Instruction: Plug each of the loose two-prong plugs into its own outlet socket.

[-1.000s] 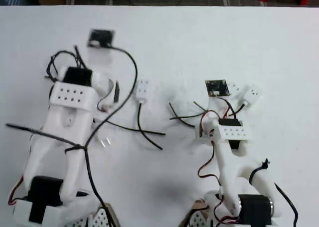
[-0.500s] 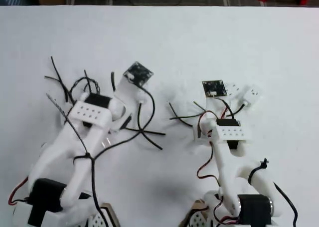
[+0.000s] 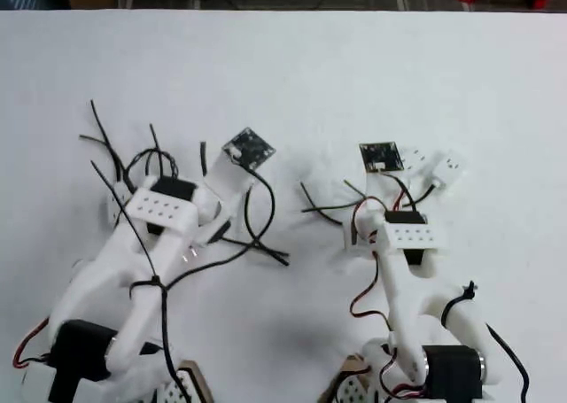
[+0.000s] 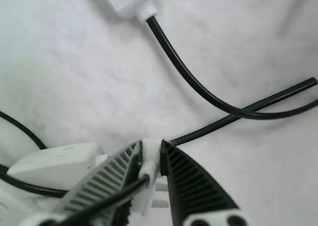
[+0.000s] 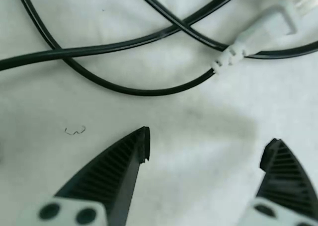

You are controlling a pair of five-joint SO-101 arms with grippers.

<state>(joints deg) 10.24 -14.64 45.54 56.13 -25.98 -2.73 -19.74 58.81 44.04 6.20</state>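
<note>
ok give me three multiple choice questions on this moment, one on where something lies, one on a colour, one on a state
1. Where is the loose plug near the right pincer?
A. lying on the table, apart from the pincer
B. clamped in that pincer
C. seated in a socket

2. What colour is that plug's cord?
A. red
B. black
C. yellow

3. How is the left pincer?
A. wide open
B. shut on a white plug
C. shut on a circuit board

Answers:
1 A: the loose plug rests on the table with its prongs bare, clear of the open right pincer.
2 B: the cord running from its strain relief is black.
3 B: the left wrist view shows the left pincer closed on the white plug.
</note>
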